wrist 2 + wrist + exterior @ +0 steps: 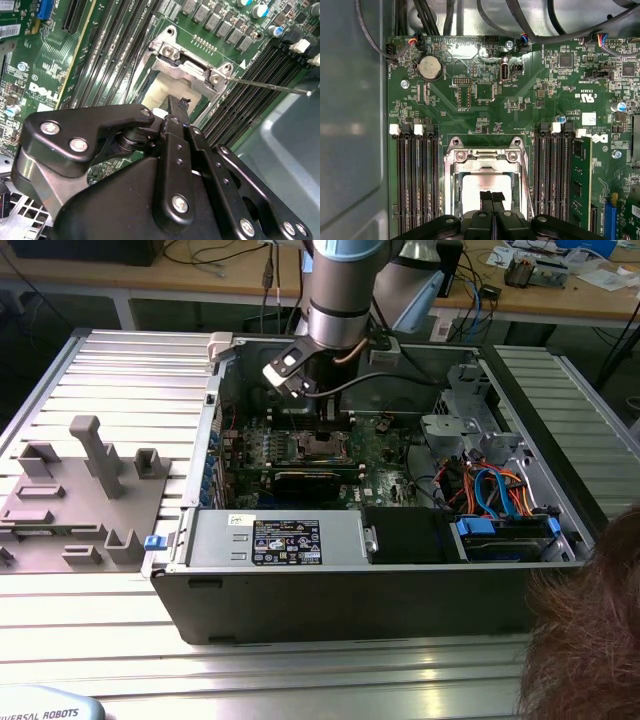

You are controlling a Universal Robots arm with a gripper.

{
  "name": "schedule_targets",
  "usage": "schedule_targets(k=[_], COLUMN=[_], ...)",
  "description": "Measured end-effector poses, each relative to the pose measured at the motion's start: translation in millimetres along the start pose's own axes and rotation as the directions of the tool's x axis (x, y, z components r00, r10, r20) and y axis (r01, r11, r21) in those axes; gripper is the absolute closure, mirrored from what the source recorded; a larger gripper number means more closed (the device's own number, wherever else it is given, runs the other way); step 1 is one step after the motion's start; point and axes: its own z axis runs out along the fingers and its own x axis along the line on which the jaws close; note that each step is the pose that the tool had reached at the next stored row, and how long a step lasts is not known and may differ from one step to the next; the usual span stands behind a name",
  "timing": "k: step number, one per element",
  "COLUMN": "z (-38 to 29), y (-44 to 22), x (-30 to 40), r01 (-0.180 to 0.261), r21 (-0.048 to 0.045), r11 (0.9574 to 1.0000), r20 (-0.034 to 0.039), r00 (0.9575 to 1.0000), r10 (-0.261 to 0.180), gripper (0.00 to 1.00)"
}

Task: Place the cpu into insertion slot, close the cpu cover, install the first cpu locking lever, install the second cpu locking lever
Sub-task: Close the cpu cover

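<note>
The cpu (477,187) shows as a pale silver square in the window of the cpu cover (487,156), which lies flat over the insertion slot (322,447) on the green motherboard. In the second wrist view the cover (192,67) and the cpu (159,93) lie just beyond my fingers. My gripper (492,196) is shut, its two black fingers (174,111) pressed together with nothing seen between them, tips over the cpu's near edge. A thin locking lever (270,86) juts out from a corner of the cover; another wire lever (524,185) runs along the socket's side.
Long black memory slots (417,180) flank the socket, one holding a green memory module (581,185). Black cables (535,30) hang over the board's far edge. The case wall (350,125) rises close by. A grey parts fixture (85,490) sits on the table; a person's hair (590,630) fills a corner.
</note>
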Motion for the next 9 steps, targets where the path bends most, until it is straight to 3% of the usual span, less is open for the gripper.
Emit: schedule_targets(k=[9], z=[4.8], y=[-8.1], x=[0.1], r01=[0.000], r21=[0.0001], r11=[1.0000], r20=[0.0000], r00=[1.0000], r10=[0.000], gripper=[0.89])
